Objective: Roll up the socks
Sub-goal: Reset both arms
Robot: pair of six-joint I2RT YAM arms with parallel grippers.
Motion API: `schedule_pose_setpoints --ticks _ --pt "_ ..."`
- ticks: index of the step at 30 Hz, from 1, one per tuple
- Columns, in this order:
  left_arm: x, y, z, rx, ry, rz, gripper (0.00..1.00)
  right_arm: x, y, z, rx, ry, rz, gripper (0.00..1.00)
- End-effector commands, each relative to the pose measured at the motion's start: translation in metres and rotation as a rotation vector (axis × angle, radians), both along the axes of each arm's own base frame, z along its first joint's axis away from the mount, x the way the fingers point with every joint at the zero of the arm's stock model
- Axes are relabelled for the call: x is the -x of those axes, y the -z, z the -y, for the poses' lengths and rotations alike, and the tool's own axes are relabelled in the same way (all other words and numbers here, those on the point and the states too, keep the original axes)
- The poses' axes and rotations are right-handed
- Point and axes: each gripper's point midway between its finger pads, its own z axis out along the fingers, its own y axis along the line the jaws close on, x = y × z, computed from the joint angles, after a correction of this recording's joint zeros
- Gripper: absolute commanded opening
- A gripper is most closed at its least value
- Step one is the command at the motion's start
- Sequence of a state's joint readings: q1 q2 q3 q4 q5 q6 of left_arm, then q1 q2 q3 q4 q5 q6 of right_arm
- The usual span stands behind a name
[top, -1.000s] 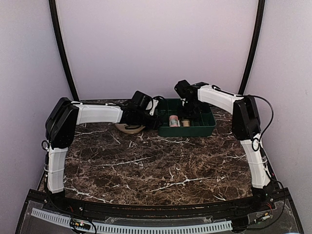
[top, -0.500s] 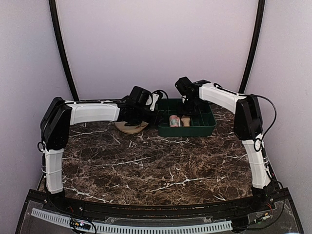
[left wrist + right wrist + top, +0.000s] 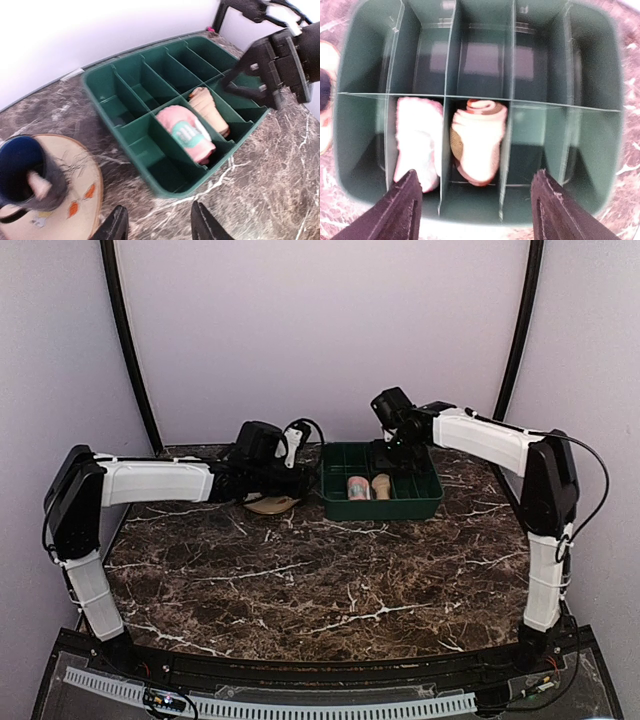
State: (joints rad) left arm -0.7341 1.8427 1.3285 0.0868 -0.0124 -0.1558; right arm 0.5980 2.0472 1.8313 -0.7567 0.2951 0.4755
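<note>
Inside the green tray (image 3: pixel 610 150), in the row nearer to the arms, the pink sock (image 3: pixel 415 140) and the cream sock (image 3: pixel 477 135) each lie rolled in neighbouring compartments, so I judge the rolling to be finished. Above the tray the right gripper (image 3: pixel 476 174) stands wide open and holds nothing. The left gripper (image 3: pixel 160 212), beside the tray, is partly open and also empty; probably only the withdrawing of the arms is left.
</note>
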Motion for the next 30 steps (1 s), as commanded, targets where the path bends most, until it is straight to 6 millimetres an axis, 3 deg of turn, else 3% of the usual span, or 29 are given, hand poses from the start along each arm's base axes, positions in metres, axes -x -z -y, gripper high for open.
schedule_pose_setpoints --ticks 1,3,4,9,12,16,20,26,30 --pt "0.006 -0.07 -0.047 0.049 -0.143 0.25 0.46 -0.002 -0.054 0.023 -0.004 0.04 0.257 0.69" --pt "0.012 -0.075 -0.07 0.027 -0.206 0.309 0.47 0.005 -0.068 0.045 0.022 0.077 0.334 0.71" --pt "0.015 -0.074 -0.082 0.011 -0.234 0.339 0.47 0.01 -0.061 0.058 0.052 0.096 0.342 0.72" --pt "0.029 -0.078 -0.15 -0.032 -0.402 0.459 0.51 0.023 -0.069 0.123 0.114 0.267 0.488 0.79" --pt "0.036 -0.08 -0.193 -0.019 -0.493 0.493 0.58 0.032 -0.062 0.16 0.118 0.337 0.55 0.8" --pt "0.034 -0.08 -0.246 -0.017 -0.604 0.494 0.66 0.043 -0.058 0.19 0.121 0.423 0.612 0.87" --pt "0.03 -0.067 -0.29 -0.009 -0.722 0.456 0.67 0.045 -0.05 0.201 0.153 0.49 0.588 0.93" --pt "0.031 -0.053 -0.296 -0.02 -0.711 0.451 0.67 0.056 -0.036 0.211 0.19 0.524 0.544 0.92" --pt "0.031 -0.051 -0.296 -0.028 -0.704 0.451 0.68 0.065 -0.044 0.212 0.145 0.505 0.603 0.94"
